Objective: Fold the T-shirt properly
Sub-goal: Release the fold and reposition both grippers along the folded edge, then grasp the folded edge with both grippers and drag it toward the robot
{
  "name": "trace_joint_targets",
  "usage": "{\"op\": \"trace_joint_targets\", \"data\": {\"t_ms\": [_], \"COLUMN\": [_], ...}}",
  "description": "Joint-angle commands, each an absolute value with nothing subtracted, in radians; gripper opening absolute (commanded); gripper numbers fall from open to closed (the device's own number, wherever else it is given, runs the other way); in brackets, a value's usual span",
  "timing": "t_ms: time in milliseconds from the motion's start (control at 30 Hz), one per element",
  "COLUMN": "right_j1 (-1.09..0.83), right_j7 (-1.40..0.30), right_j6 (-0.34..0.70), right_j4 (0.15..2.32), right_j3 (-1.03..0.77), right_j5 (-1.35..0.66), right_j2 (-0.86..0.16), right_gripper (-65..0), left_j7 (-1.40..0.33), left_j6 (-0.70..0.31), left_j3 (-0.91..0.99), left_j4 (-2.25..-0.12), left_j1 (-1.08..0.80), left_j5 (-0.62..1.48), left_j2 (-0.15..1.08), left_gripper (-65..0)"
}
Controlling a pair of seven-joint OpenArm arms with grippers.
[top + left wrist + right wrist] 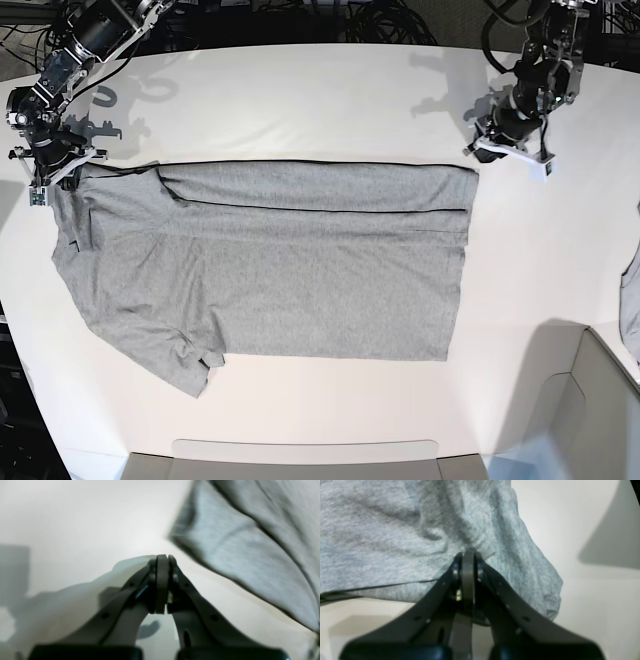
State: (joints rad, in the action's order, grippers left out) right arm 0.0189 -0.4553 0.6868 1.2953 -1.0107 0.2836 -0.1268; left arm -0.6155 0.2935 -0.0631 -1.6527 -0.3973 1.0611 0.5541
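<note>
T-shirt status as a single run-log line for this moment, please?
T-shirt: flat on table, far long edge folded in | right pincer: shut on shoulder fabric | left pincer: shut, empty, just off hem corner

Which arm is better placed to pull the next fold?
Right. Its tool is shut on the T-shirt at the shoulder corner. The left tool is shut on nothing, beside the hem.

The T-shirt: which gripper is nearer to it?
Right. The right gripper is shut on the T-shirt at its shoulder edge; the left gripper, shut and empty, is just beside the hem corner.
</note>
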Motion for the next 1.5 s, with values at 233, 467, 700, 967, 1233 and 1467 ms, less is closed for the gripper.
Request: {"op": "trace_joint_targets", "data": {"t_ms": [233, 467, 700, 967, 1233, 1467], "right_j1": [0.028, 0.044, 0.044, 0.013, -0.033, -0.170], "right_j7": [-0.492, -0.492, -0.492, -0.492, -0.492, -0.492], "right_j6": [0.698, 0.698, 0.698, 0.698, 0.698, 0.698], "right_j4": [1.302, 1.302, 1.302, 1.310, 1.394, 1.452], "right_j3": [-1.013, -1.012, -1.012, -0.954, -0.932, -0.828], "right_j5": [0.311, 0.311, 0.311, 0.311, 0.315, 0.311], "right_j2": [-0.139, -0.139, -0.139, -0.119, -0.036, -0.024], "right_gripper": [-63.6, -63.7, -63.7, -63.7, -63.7, -63.7], "left_j7": [-0.641, -0.630, -0.627, -0.610, -0.568, -0.556], "left_j6": [0.297, 0.306, 0.302, 0.295, 0.085, -0.045], "left_j3": [-0.082, -0.325, -0.400, -0.400, -0.364, -0.272], "left_j4": [-1.821, -1.676, -1.442, -1.392, -1.405, -1.371], "left_j1": [-0.271, -0.024, 0.050, -0.101, -0.300, -0.420], "left_j5": [1.061, 1.059, 1.059, 0.938, 0.845, 0.843], "left_j2": [0.501, 0.484, 0.435, 0.478, 0.545, 0.565], "left_gripper": [-65.0, -65.0, -65.0, -65.0, -65.0, -65.0]}}
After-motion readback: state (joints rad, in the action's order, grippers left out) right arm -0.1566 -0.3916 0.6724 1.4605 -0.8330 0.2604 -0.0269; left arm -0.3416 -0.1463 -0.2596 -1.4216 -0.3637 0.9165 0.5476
